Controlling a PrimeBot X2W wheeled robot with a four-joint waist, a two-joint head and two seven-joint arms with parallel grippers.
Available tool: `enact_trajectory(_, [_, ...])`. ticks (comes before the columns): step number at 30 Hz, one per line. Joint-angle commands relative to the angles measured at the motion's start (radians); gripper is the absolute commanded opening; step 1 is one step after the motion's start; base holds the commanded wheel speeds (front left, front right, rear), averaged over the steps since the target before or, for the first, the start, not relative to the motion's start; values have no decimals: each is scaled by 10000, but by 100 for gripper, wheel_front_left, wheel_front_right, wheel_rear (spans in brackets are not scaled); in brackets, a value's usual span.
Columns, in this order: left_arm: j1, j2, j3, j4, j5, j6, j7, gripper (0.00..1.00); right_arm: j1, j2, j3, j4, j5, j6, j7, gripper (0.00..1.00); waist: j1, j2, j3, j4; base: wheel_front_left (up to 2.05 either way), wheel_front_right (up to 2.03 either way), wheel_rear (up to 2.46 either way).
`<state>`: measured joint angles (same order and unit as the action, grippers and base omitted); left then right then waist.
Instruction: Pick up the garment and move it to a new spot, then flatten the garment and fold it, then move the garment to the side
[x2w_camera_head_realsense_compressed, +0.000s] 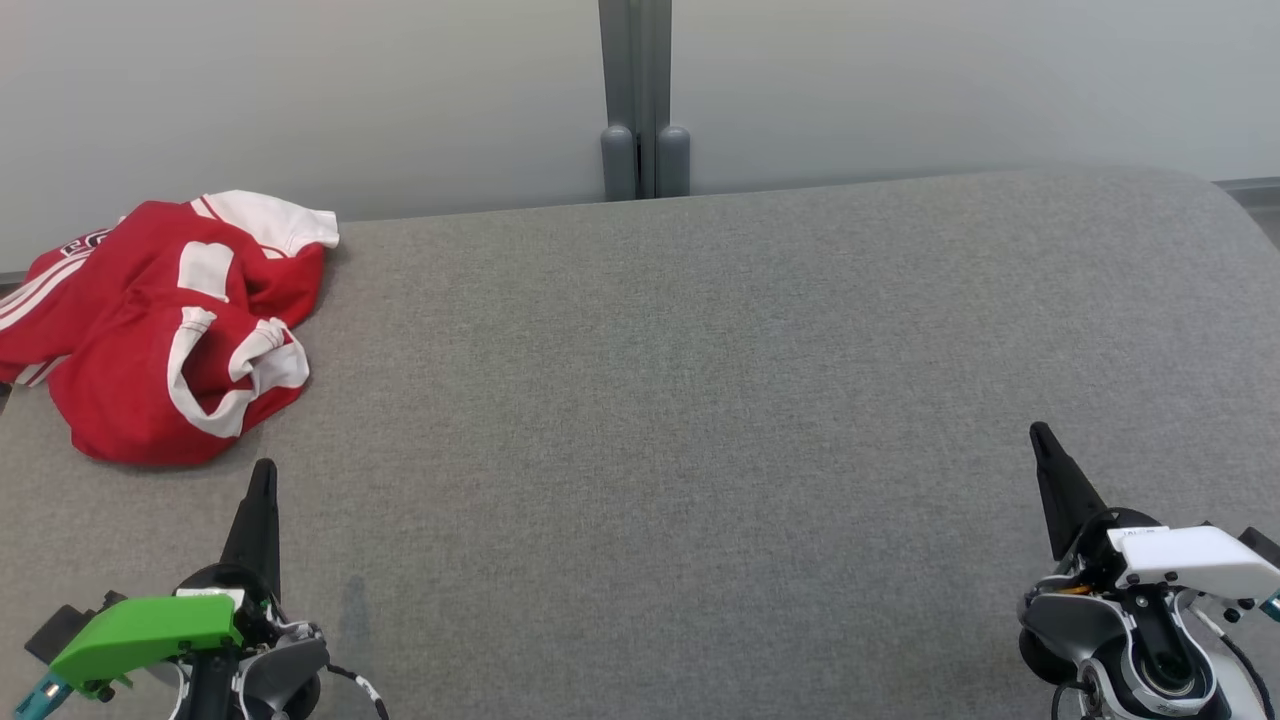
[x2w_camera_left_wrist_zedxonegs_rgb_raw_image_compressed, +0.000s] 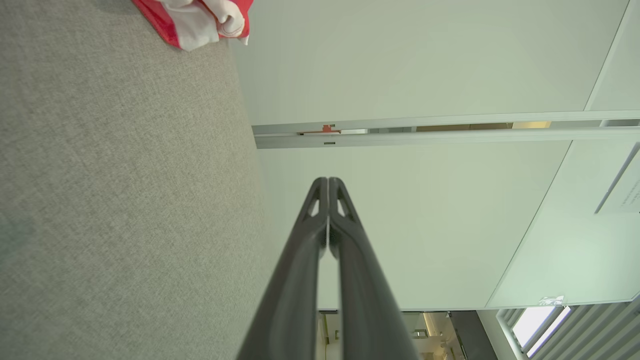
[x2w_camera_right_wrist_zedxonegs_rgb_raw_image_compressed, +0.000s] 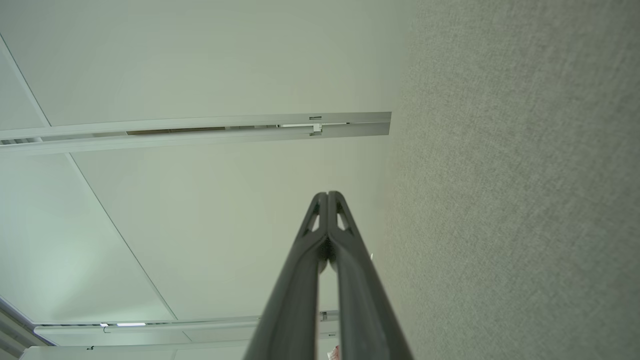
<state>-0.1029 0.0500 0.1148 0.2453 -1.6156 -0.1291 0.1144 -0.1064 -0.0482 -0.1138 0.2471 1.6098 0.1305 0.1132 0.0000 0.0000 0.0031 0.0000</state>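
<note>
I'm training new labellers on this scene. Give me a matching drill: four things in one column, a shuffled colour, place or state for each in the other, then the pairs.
1 garment
2 left tool
3 right tool
4 work surface

A grey fabric
B white cover, lower right
C crumpled, far left
D green cover, lower left

Pairs: 1-C, 2-D, 3-B, 4-A

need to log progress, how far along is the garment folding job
Nothing looks done: the crumpled red and white jersey garment lies bunched at the far left of the grey fabric surface. Nothing is in hand: the left claw and right claw are shut and empty, apart from it. Picking up, moving, flattening, folding and setting aside all remain.
</note>
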Motion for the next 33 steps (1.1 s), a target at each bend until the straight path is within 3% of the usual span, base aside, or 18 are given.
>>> enact_trajectory(1, [3, -2, -2, 15, 0, 2, -2, 100, 2, 4, 0, 15, 0, -2, 0, 100, 0, 0, 0, 0, 0, 0, 0])
enact_trajectory(20, [431, -84, -622, 66, 513, 26, -696, 100, 534, 90, 372, 108, -549, -1, -689, 100, 0, 0, 17, 11, 0, 0, 0])
enact_trajectory(33, [312, -63, -1184, -561, 2852, 325, -1252, 100, 571, 65, 271, -467, -2566, 1, -1243, 100, 0, 0, 68, 27, 0, 0, 0])
